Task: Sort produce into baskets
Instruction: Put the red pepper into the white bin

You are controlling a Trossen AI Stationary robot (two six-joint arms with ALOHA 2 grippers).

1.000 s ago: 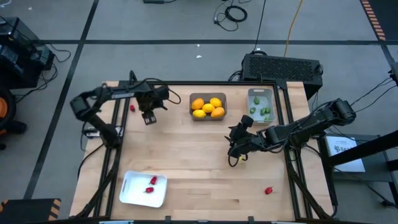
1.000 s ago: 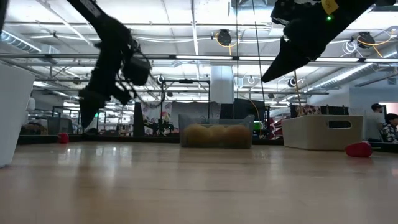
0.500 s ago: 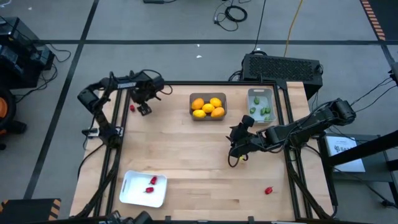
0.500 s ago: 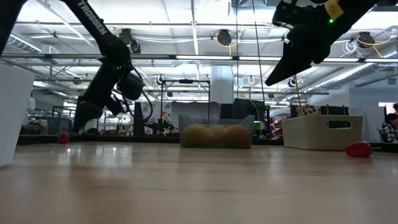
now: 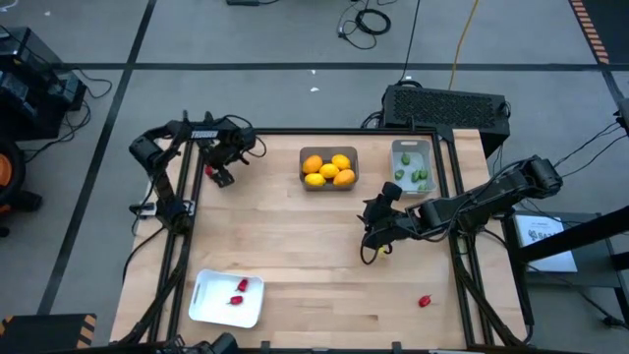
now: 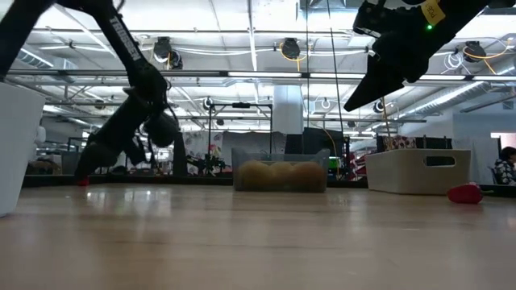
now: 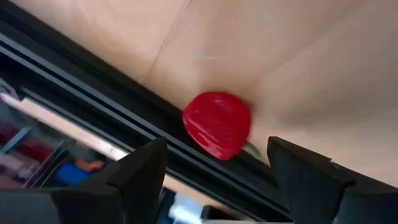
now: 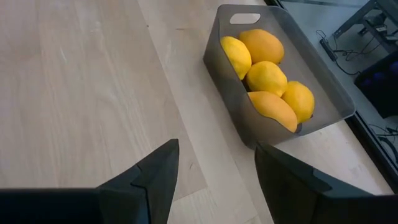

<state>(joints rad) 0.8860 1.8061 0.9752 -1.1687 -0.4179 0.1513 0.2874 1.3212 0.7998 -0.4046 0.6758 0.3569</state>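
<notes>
We count three baskets on the bench point(image 5: 295, 256). The dark grey bin point(image 5: 328, 168) at the far middle holds five yellow and orange fruits point(image 5: 328, 171). The pale bin point(image 5: 411, 165) next to it holds small green pieces point(image 5: 419, 175); we think there are about four, but they are too tiny to count well. The white tray point(image 5: 226, 298) at the near left holds two red pieces point(image 5: 239, 293).

Two more red pieces lie loose. One red piece point(image 5: 209, 171) sits at the far left edge of the bench, touching the black rail point(image 7: 124, 143). The other red piece point(image 5: 425, 301) lies near the right front corner.

The left gripper point(image 5: 222, 173) is low, right beside the far red piece, and its fingers point(image 7: 143, 168) are spread wide on both sides of it without touching. The right gripper point(image 5: 372, 234) hangs above the middle of the bench with nothing in it, fingers point(image 8: 155, 171) apart.

In the low view, the far red piece is partly hidden by the left gripper, but still shows as a small red spot.
</notes>
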